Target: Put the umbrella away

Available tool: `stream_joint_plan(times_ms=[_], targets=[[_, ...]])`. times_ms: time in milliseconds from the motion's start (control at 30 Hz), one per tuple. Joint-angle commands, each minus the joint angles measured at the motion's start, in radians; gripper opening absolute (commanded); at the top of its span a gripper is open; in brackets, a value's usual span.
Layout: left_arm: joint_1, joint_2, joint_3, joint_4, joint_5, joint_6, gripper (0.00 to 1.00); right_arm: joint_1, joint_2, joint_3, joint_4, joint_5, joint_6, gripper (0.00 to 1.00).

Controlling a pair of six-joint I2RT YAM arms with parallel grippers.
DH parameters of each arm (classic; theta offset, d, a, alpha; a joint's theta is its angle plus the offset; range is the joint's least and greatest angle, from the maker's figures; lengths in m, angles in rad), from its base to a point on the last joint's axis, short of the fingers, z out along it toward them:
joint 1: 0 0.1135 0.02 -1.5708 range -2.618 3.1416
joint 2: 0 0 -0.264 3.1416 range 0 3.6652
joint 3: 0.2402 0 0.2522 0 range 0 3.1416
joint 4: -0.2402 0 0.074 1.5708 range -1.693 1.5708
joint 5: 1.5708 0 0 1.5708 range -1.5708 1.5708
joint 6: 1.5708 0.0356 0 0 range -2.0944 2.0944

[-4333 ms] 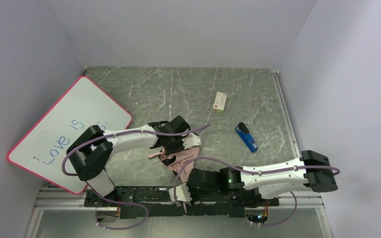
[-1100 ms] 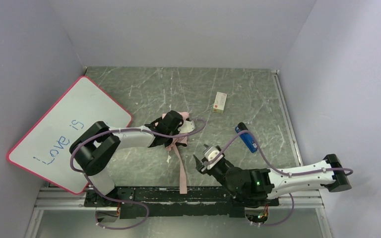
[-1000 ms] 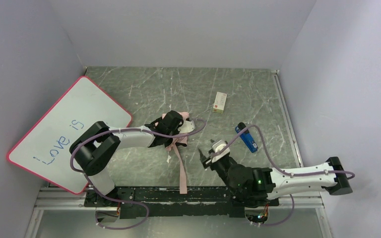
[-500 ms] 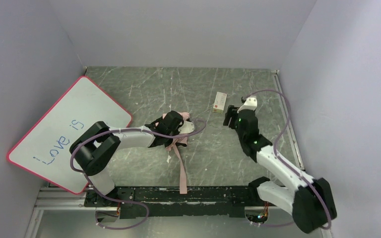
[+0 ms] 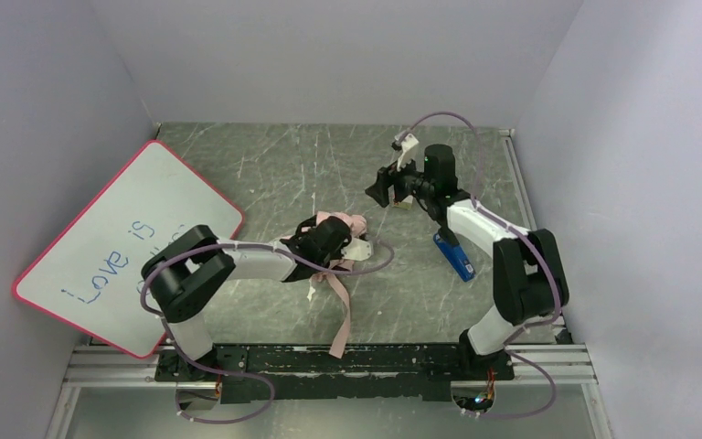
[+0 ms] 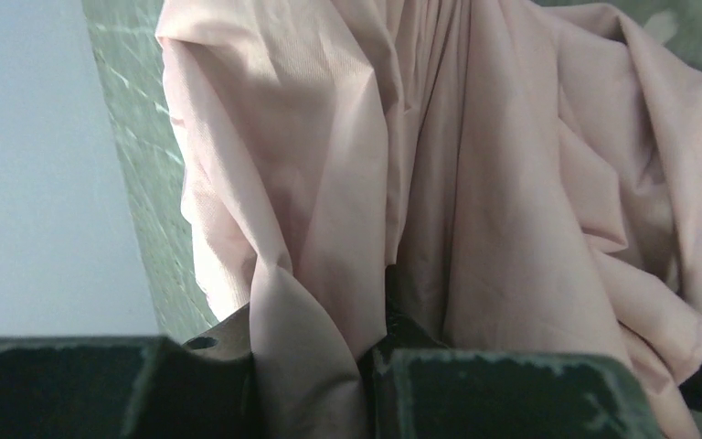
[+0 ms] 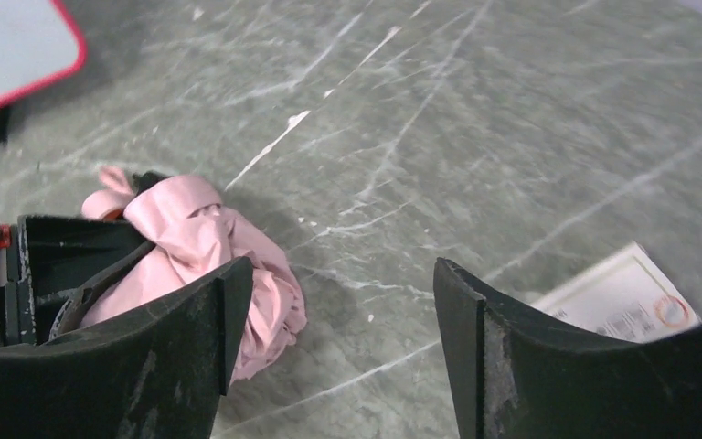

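Note:
The umbrella is a crumpled bundle of pale pink fabric at the middle of the table, with its pink strap trailing toward the near edge. My left gripper is shut on it. In the left wrist view a fold of the pink fabric is pinched between the jaws of the left gripper. My right gripper hovers over the far part of the table, away from the umbrella. It is open with nothing between the fingers, and the right wrist view looks past the right gripper at the umbrella.
A pink-framed whiteboard with blue writing leans at the left. A blue object lies right of centre. A small white box lies under the right wrist. The table's metal rail runs along the near edge.
The right arm has swung from the near right of the table to the far side, its jaws opening wider. The left gripper has shifted slightly toward the far side with the umbrella.

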Motion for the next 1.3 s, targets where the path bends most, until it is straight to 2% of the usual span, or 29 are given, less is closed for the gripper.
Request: stream_joint_plan(times_ms=[0,200,367,500,700,933,1267], targets=[[-0.050,0.066,-0.029,0.117,-0.005,0.092,0.05,-0.011,0.084,0.110,-0.153,-0.261,-0.221,0.78],[-0.090,0.111,-0.118,0.352,-0.101,0.220,0.05,-0.011,0.175,0.285,-0.505,-0.469,-0.471,0.85],[-0.118,0.139,-0.195,0.514,-0.143,0.300,0.05,-0.008,0.243,0.383,-0.732,-0.502,-0.603,0.89],[-0.135,0.163,-0.229,0.587,-0.154,0.336,0.05,0.012,0.281,0.407,-0.834,-0.496,-0.670,0.92],[-0.160,0.191,-0.255,0.639,-0.160,0.367,0.05,0.050,0.313,0.410,-0.836,-0.425,-0.671,0.93],[-0.170,0.192,-0.267,0.653,-0.157,0.377,0.05,0.084,0.324,0.403,-0.772,-0.410,-0.633,0.95],[-0.176,0.185,-0.275,0.655,-0.154,0.383,0.05,0.144,0.416,0.432,-0.795,-0.331,-0.644,1.00]])
